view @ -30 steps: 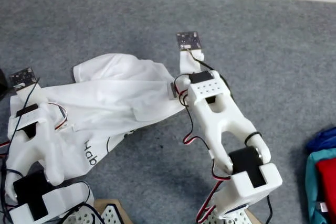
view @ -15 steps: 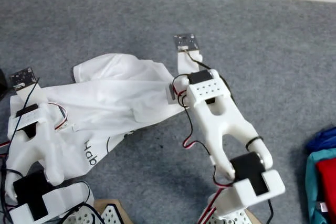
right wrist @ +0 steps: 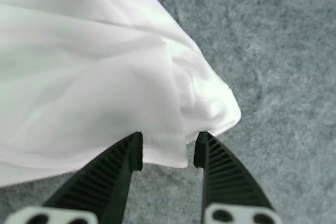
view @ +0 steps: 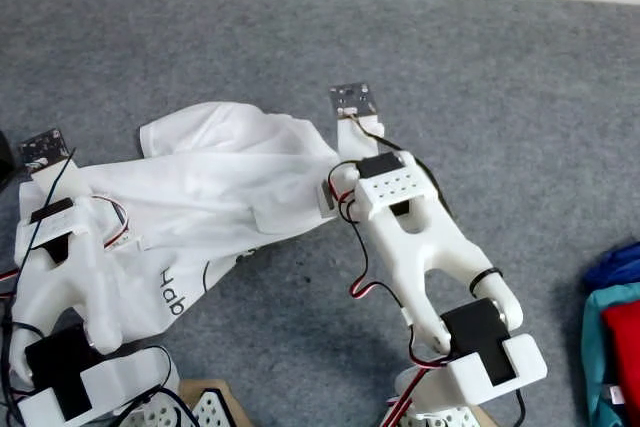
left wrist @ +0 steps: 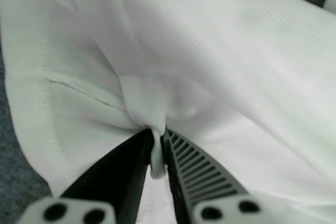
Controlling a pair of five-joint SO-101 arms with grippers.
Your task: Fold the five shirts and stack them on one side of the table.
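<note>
High view — right gripper (view: 331, 187) has slid back to the white shirt (view: 230, 162) hem, jaws open; left gripper (left wrist: 156, 142) jaws pinch it — fold pending.

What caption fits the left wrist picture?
Left tool pinching a fold of the white shirt.

Bright, even light — soft, faint shadows

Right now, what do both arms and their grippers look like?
Both the left arm and right arm are white plastic shells with black servo motors and thin red, black and white cables. Each wrist carries a small dark circuit board. The left gripper and right gripper have black ribbed fingers.
</note>
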